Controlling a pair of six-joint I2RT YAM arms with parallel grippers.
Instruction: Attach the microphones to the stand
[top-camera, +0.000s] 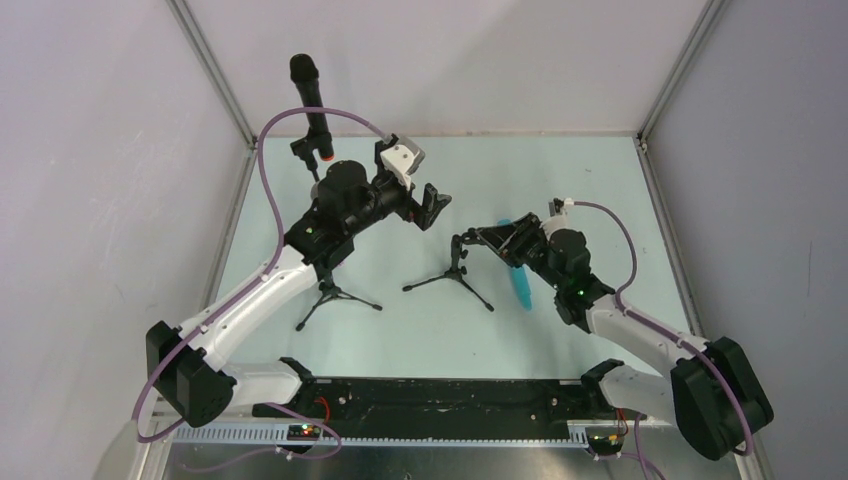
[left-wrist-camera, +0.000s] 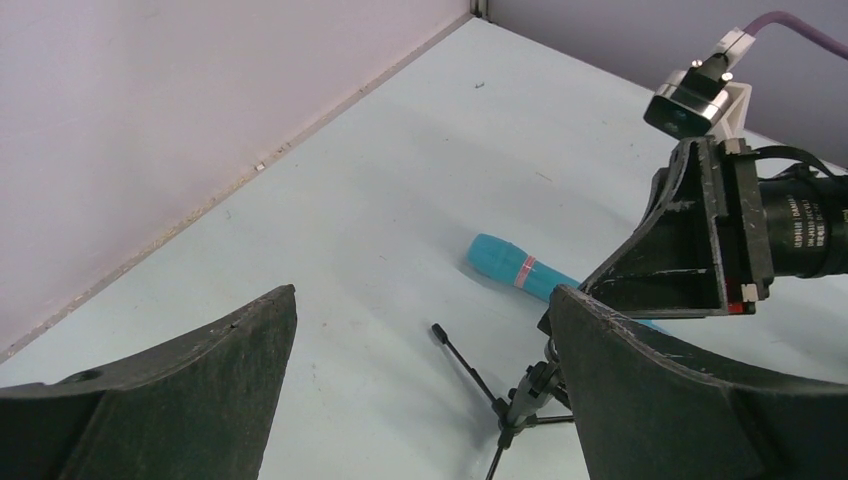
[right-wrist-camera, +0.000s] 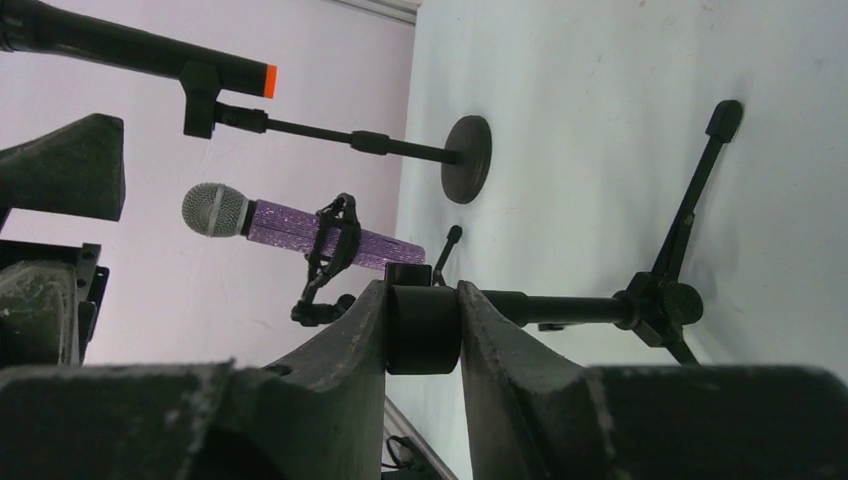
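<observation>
**Mounted.** The black mic (top-camera: 310, 95) sits clipped on a round-base stand (right-wrist-camera: 467, 158) at the upper left of the top view. The right wrist view shows the purple mic (right-wrist-camera: 290, 226) held in the clip of a tripod (top-camera: 330, 295). Two of three are judged done.

**Outstanding.** The blue mic (top-camera: 522, 285) lies flat on the counter (top-camera: 580, 180), right of centre. It is just beside the free stand (top-camera: 452, 275) and partly under the right arm. Nothing grips it.

**Right gripper** (top-camera: 488, 238). It is nearly closed and clamped on the black cylindrical head of the free stand, fingers on either side of it. Judgement: the hold steadies the light tripod so that it does not tip or slide when a mic is pressed into the clip. Whether the tripod's feet all rest on the counter cannot be told.

**Left gripper** (top-camera: 432, 207). It is fully spread and holds nothing, hanging above the counter left of the free stand. Its camera looks down on the blue mic. Judgement: it is posed for the pickup, as the only free gripper.

**Risk.** The blue mic lies close under the right gripper, so access is tight and contact between the arms is possible.
</observation>
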